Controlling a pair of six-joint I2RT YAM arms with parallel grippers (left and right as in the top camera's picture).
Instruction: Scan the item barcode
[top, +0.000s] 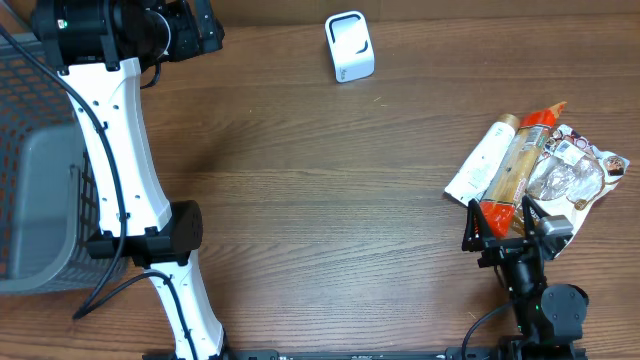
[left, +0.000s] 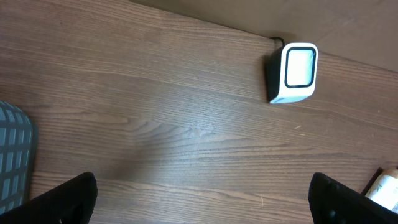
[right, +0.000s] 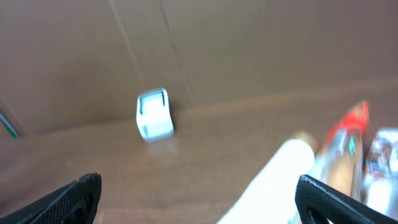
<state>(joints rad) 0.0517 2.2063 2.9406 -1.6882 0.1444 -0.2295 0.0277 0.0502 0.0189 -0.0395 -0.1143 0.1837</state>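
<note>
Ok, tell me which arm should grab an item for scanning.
Right. The right end effector, open, is at the edge of the item pile. The left end effector, also open, is far off on the basket side, away from every item.

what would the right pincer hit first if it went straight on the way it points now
Probably the brown wall at the back, beyond the items; depth is unclear.

Wooden table (top: 320, 200): white scanner (top: 349, 46) far centre; packaged items (top: 520, 165) piled right; grey basket (top: 40, 170) left edge.
</note>
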